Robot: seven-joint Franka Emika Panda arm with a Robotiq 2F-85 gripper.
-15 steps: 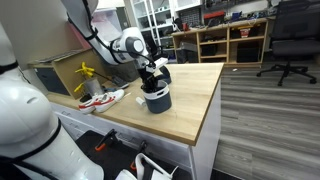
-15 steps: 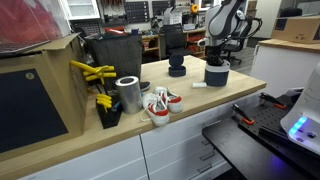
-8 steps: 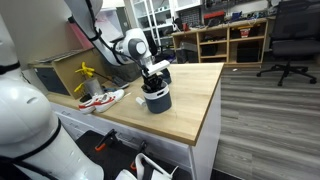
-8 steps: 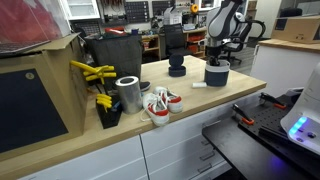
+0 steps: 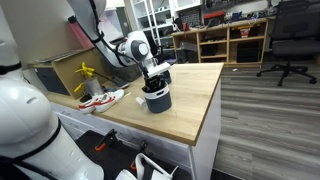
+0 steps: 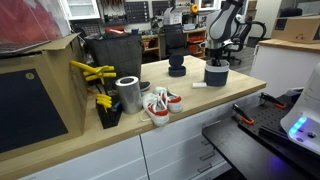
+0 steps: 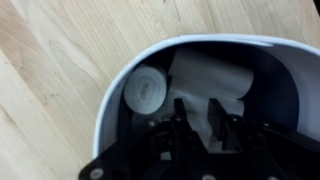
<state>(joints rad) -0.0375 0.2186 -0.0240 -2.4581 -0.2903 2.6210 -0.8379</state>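
Your gripper [image 7: 197,108] hangs straight over the dark cup [image 7: 105,100], fingertips dipped just inside its white rim; both exterior views [image 5: 152,85] [image 6: 217,62] confirm this. The fingers [image 7: 178,110] stand a little apart with a narrow gap between them, and nothing shows clamped there. Below and beyond the fingertips a pale grey piece [image 7: 210,75] lies on the cup floor; whether the tips touch it cannot be told. Beside the fingers, toward the cup wall, sits a white roll [image 7: 145,90]. The cup stands upright on the wooden counter [image 7: 50,60].

White rounded arm [image 5: 128,48], black joint rings; black boxy pincer [image 7: 207,116].
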